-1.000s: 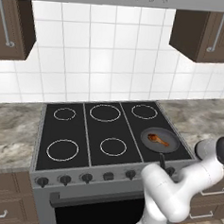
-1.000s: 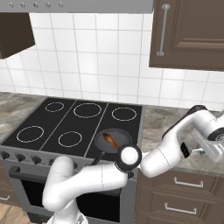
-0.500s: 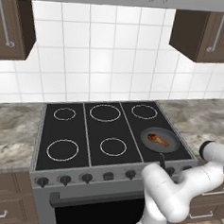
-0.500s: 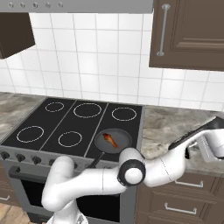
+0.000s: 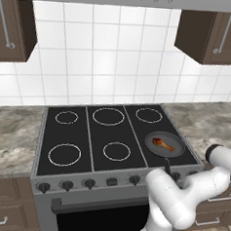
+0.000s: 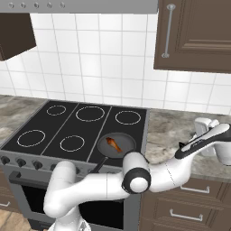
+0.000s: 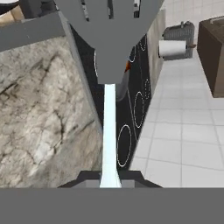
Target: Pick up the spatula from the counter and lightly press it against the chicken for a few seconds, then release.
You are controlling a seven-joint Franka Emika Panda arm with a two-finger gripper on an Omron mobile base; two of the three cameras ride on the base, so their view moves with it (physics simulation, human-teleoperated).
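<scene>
The hand [image 7: 109, 179] is pressed together on the spatula [image 7: 109, 94]; its two dark fingertips [image 7: 87, 176] pinch the near end of the pale handle, one on each side; from there the handle runs straight out ahead of the hand to a narrow grey neck and then a wide grey slotted blade at the far end; so the spatula is in the hand's grip, and whether its blade touches anything below cannot be told.

Under the hand, and to one side of the handle, lies the mottled stone bench [image 7: 39, 122]; ahead of the hand, past the edge of the bench, is the black stove top [image 7: 136, 105] with its white burner rings; on the other side of the handle runs the white tiled wall [image 7: 183, 140]; far ahead of the hand, against that wall, is a paper towel roll [image 7: 173, 47].

In the base views the arm [image 6: 167, 173] stretches out over the bench beside the stove; the chicken [image 5: 162, 143], a small orange-brown piece, lies in a round dark pan [image 5: 177, 147] on the front burner at the end of the stove nearest the hand; the pan's handle points toward the front edge of the stove; the chicken is well apart from the hand, out ahead of it; in the hand view a sliver of orange shows just beside the spatula's neck, the rest hidden behind the blade.
</scene>
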